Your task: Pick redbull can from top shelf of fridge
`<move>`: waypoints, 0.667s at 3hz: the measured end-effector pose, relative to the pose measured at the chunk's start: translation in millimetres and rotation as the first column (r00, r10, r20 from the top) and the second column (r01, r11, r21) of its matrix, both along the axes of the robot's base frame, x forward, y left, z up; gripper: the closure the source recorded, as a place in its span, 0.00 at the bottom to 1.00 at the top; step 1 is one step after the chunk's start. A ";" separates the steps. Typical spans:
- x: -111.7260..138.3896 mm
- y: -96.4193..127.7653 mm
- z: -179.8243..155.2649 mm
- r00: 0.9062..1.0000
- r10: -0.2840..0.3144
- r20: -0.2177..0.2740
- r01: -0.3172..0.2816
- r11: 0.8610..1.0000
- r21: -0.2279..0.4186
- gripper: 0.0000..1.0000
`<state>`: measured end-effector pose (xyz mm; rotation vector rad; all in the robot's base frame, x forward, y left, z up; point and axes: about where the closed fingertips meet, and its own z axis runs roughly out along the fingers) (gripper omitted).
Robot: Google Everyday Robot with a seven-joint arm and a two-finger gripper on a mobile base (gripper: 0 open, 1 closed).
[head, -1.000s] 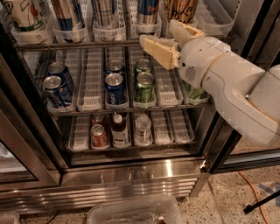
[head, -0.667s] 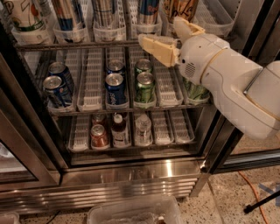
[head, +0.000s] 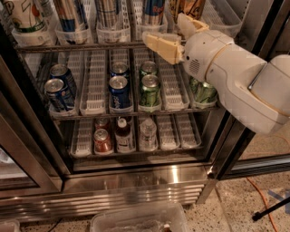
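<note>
The redbull can, slim and blue-and-silver with a red mark, stands on the top shelf of the fridge, its top cut off by the picture's edge. My gripper is in front of the shelf's rail, just right of and slightly below the can. Its tan fingers are spread, open, with nothing between them. One finger lies along the rail below the can; the other points up in front of a tan-and-black can. My white arm comes in from the right.
Other tall cans and a paper cup share the top shelf. Short blue cans and green cans fill the middle rack, bottles the bottom one. A clear bin and an orange cable lie on the floor.
The gripper has edged toward the top shelf's rail. The cans have not moved.
</note>
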<state>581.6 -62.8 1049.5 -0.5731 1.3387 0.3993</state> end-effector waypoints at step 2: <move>18.8 3.6 5.3 1.000 0.020 0.004 -0.020 1.000 -0.022 0.33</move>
